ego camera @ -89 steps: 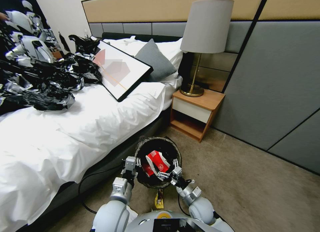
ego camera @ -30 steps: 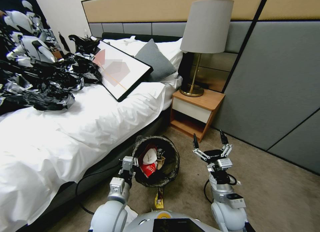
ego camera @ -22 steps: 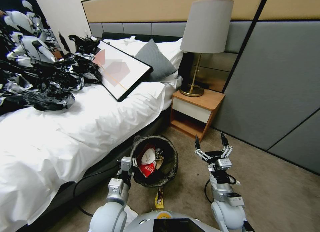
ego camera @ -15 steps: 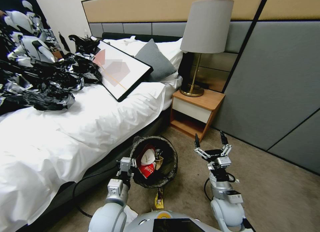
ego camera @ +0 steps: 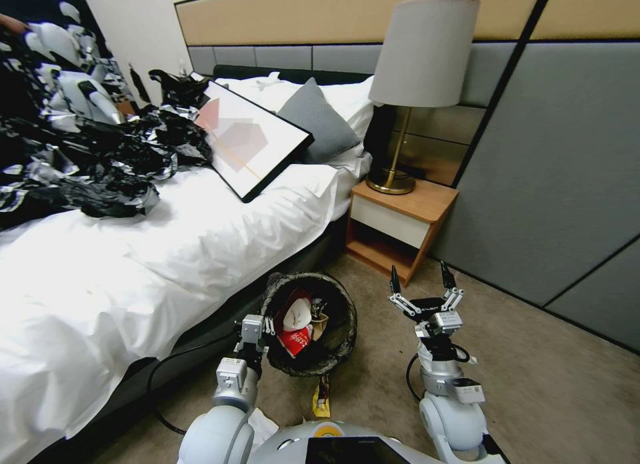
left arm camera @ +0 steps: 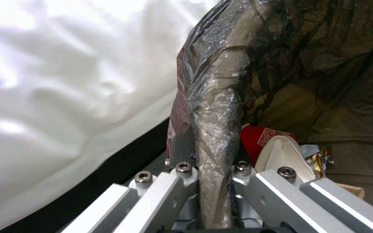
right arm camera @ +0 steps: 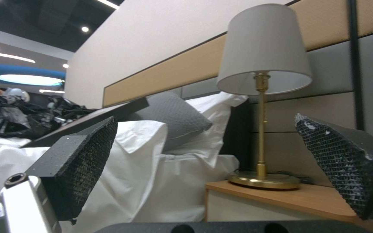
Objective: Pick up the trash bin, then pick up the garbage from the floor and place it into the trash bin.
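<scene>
Here the left gripper [ego camera: 259, 329] pinches the trash bin [ego camera: 337, 344] rim.

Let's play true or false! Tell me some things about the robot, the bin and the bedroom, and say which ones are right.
1. The left pincer grips the trash bin's rim. True.
2. The right pincer holds a red wrapper. False: it is open and empty, beside the bin.
3. The bin is empty. False: a red wrapper and white paper lie inside.
4. A yellow packet lies on the carpet near the bin. True.
5. The lamp stands on the bed. False: it stands on the nightstand.
</scene>
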